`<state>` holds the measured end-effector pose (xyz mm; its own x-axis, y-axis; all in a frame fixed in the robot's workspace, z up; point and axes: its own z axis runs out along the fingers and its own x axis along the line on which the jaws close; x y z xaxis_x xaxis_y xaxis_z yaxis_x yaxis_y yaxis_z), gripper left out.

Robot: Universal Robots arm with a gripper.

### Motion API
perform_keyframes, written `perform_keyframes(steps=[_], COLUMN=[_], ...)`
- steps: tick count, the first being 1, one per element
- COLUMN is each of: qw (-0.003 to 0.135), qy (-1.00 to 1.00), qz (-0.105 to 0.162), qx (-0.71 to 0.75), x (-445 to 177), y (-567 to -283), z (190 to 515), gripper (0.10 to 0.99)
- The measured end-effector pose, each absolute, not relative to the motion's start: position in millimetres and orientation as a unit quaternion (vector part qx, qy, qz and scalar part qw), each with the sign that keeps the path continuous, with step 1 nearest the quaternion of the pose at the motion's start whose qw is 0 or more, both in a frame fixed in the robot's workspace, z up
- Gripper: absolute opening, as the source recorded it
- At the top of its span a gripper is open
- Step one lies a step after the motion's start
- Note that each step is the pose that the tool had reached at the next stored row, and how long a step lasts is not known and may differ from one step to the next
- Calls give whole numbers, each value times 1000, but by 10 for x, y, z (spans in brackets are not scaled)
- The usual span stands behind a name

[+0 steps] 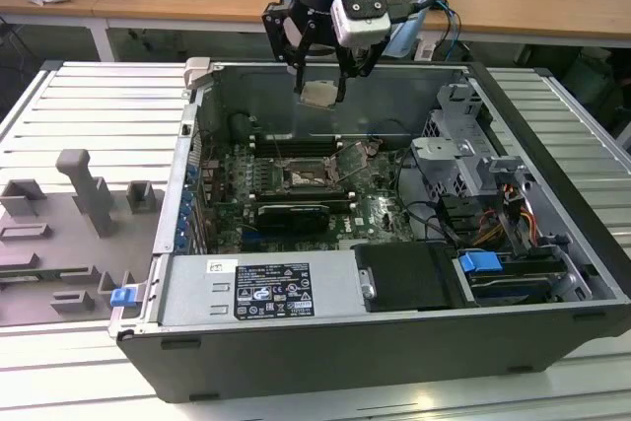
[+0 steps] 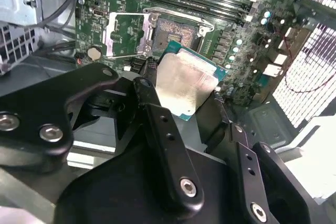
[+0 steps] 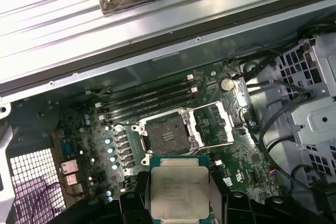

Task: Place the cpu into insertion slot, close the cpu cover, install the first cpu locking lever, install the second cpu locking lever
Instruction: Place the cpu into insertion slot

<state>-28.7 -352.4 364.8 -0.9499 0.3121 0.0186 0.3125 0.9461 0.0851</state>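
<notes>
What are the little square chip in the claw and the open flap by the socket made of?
The cpu: top looks like matte silvery-beige metal; its edge looks like green circuit board. The cpu cover: probably thin sheet metal, bright and shiny.

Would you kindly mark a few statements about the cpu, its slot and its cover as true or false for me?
1. The gripper holds the cpu between its fingers. True.
2. The cpu sits in the insertion slot. False: the slot is empty, and the cpu hangs above the board.
3. The cpu cover is shut over the slot. False: it stands open beside the slot.
4. The computer case lies open. True.
</notes>
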Motion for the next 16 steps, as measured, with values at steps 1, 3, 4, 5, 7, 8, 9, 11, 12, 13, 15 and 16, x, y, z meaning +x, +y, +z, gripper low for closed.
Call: perform_keyframes(steps=[1, 3, 4, 5, 7, 8, 9, 11, 12, 13, 15, 16], qw=[2, 1, 1, 0, 0, -1, -1, -2, -3, -3, -4, -4], qy=[-985, -982, -980, -978, -975, -973, -971, -964, -962, -960, -955, -953], qz=[-44, -44, -44, -44, -44, -43, -43, -43, -43, -43, -43, -43], qx=[-165, -186, -192, -206, -217, -227, -236, -261, -270, -275, -295, -300], x=[-287, -287, -287, -287, -287, -287, -287, -287, -287, -287, -287, -287], y=[-3524, -3524, -3524, -3524, -3524, -3524, -3524, -3524, -3524, -3524, -3524, -3524], z=[3647, 3645, 3644, 3643, 3641, 3640, 3639, 3637, 3635, 3635, 3633, 3632], gripper=[541, 541, 541, 541, 541, 541, 541, 541, 541, 541, 541, 541])
